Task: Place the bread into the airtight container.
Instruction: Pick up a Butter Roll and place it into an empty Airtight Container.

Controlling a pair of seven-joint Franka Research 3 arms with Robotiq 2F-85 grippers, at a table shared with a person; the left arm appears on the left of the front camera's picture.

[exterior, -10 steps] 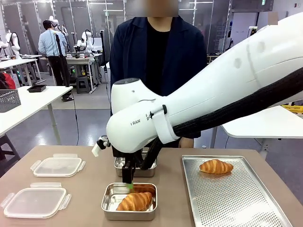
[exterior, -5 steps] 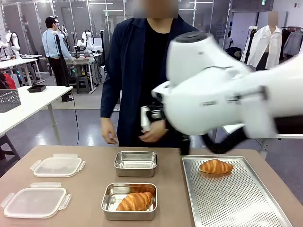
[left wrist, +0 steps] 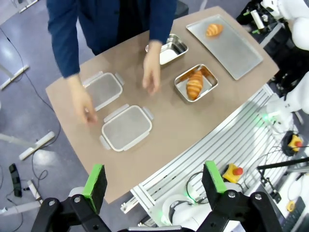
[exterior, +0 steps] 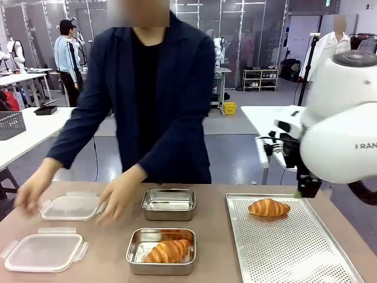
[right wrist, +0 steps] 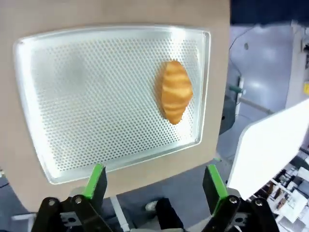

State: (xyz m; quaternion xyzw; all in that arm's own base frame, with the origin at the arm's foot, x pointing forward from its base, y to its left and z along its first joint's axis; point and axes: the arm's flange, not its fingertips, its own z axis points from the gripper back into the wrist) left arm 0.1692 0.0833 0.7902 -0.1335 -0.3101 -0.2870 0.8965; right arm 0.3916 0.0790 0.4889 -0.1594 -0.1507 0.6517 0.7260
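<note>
Right wrist view: we hold our right fingers (right wrist: 96, 176) wide open, empty. The bread (right wrist: 174, 92) lies on the tray (right wrist: 72, 96) ahead, between them, its long way crossing their gap.

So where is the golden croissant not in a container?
In the front view, the golden croissant lies at the far end of the perforated metal tray, right of the empty steel container.

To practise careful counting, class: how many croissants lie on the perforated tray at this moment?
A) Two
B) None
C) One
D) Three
C: a single croissant lies on the perforated tray, while the second croissant sits in the near steel container.
</note>
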